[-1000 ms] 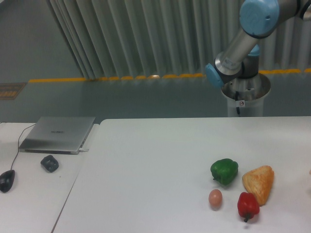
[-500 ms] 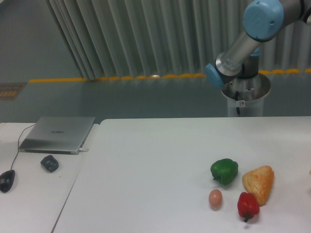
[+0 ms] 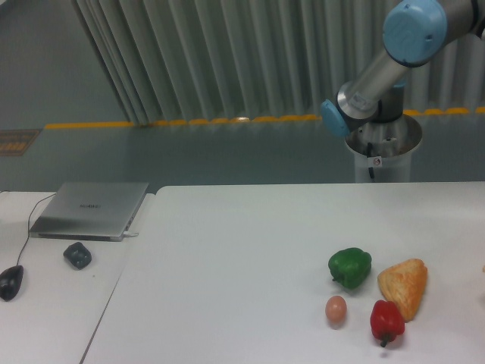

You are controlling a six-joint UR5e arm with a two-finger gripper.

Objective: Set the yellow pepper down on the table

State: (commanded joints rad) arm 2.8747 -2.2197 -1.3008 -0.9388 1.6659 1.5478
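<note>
**Produce waits on white bench; yellow pepper and tool out of shot**

The yellow pepper appears nowhere in the camera view, so its whereabouts cannot be told. The wide white bench (image 3: pixel 250 250) carries a cluster at its 4 o'clock corner: a green pepper (image 3: pixel 349 267), and just beside it at 3 o'clock an orange-yellow wedge-shaped lump (image 3: pixel 404 285). A red pepper (image 3: pixel 386 321) sits at 6 o'clock of the lump, close against it, with a small brown egg (image 3: pixel 336 309) near its 9 o'clock side, apart from it. The robot arm (image 3: pixel 383 64) crosses the frame's 1 o'clock corner above its pedestal, grey tube and blue caps visible; its tool lies beyond the edge, so its opening cannot be told. At 9 o'clock, a smaller desk (image 3: pixel 53 303) holds a closed grey laptop (image 3: pixel 89 209), a dark lump (image 3: pixel 77 255) and a mouse (image 3: pixel 10 282).
</note>
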